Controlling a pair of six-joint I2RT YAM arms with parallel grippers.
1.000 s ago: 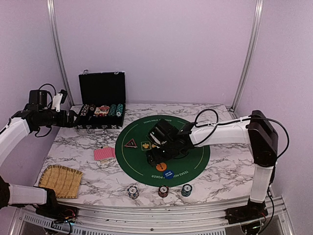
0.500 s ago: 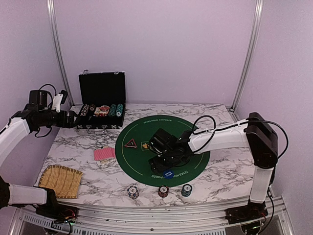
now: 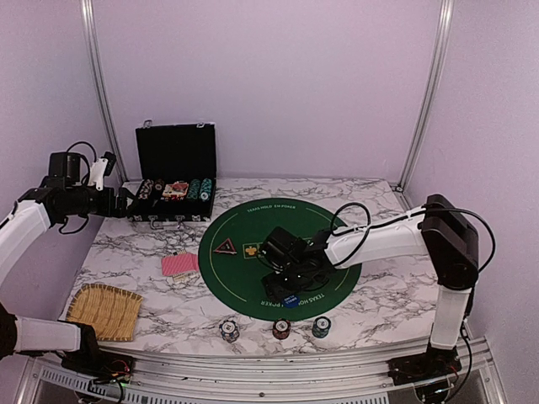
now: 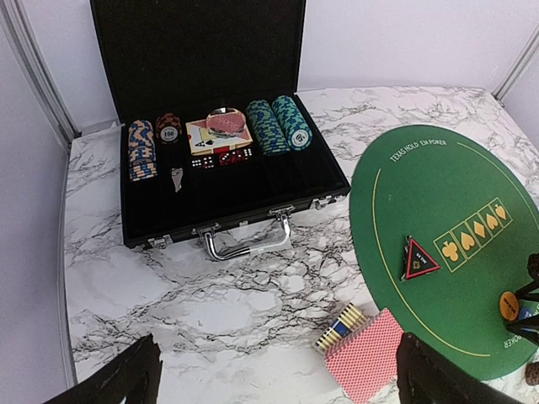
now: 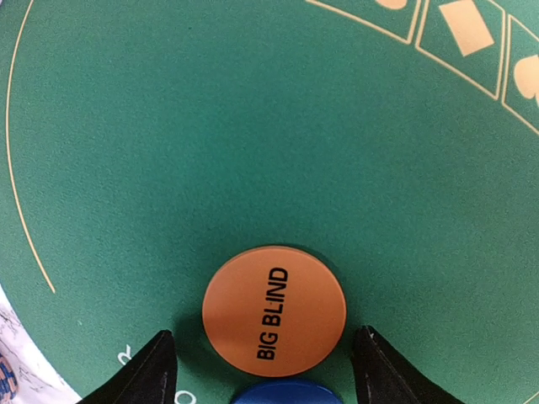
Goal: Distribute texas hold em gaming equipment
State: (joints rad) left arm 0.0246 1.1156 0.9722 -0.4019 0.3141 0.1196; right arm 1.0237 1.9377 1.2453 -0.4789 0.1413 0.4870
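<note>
Left wrist shows us chips (image 4: 282,124) in the open case (image 4: 227,210); left gripper (image 4: 278,385) gapes; right gripper (image 5: 263,337), lower than before, straddles the orange button (image 5: 274,310), unclamped.

This is a robot lab, a small test cell built for recording. Bare lilac walls (image 3: 269,76) close in a narrow booth, and aluminium frame posts (image 3: 94,84) rise at 11 and 1 o'clock. The marble-patterned worktop (image 3: 379,295) rests on a slotted aluminium rail (image 3: 269,364) at 6 o'clock. Two white, cabled machines are bolted there: the left arm (image 3: 21,227) at 7 o'clock and the right arm (image 3: 387,238) at 5 o'clock. The game things lie spread out like staged props. A round green felt (image 3: 333,220) is at the centre, an open black chip case (image 3: 175,151) at 10 o'clock, a woven straw mat (image 3: 104,310) at 8 o'clock, and poker chips (image 3: 281,328) near 6 o'clock.
</note>
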